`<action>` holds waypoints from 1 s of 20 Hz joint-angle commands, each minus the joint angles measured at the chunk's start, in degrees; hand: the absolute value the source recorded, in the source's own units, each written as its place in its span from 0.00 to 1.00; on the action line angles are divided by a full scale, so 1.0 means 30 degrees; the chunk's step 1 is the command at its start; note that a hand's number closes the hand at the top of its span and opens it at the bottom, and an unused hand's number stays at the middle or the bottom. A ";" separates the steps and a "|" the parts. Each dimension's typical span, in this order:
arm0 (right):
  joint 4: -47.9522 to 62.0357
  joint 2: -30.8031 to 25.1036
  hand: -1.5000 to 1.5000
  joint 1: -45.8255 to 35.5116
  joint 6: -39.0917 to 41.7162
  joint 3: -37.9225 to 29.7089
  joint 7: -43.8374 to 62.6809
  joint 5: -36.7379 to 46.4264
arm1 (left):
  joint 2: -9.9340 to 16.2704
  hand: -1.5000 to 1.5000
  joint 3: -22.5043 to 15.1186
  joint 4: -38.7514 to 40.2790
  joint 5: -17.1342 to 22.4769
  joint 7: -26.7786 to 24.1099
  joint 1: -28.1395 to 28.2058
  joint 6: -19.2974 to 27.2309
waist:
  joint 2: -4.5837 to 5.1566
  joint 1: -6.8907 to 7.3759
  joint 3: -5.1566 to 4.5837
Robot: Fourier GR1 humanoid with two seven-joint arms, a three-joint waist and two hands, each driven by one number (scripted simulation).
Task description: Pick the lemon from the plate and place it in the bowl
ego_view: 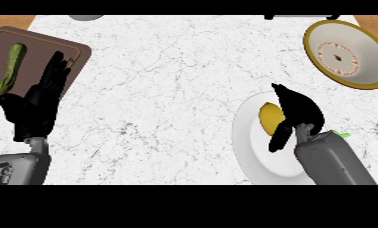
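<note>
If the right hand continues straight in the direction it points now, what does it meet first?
Probably the lemon on the plate: the right hand is curled right over it, though height above it is unclear.

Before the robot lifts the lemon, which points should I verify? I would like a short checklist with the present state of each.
1. Lemon lies on the white plate: ok.
2. Right hand is at the lemon, fingers curling over it: ok.
3. Lemon fully enclosed by the fingers: cannot tell, the hand hides part of it.
4. Bowl stands upright, open side up: ok.
5. Left hand rests open at the cutting board, away from the plate: ok.
</note>
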 commanded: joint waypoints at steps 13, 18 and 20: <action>0.4815 0.1237 1.00 -0.1369 -0.1337 -0.1579 -0.5412 0.1822 | -0.0623 0.50 0.1157 -0.0542 -0.0343 -0.0601 0.1232 -0.1344 | -0.0005 0.0058 0.0002; 0.6867 0.2016 1.00 -0.3246 -0.4236 -0.2246 -0.4086 0.3769 | -0.0076 0.50 0.1471 -0.1926 0.0031 0.0776 0.0921 -0.1728 | 0.0010 0.0305 0.0011; 0.9183 0.1844 1.00 -0.6429 -0.3804 -0.4017 -0.2293 0.3433 | -0.0411 0.50 0.0956 -0.0469 -0.0633 0.0509 -0.0367 -0.1323 | 0.0176 0.0575 0.0013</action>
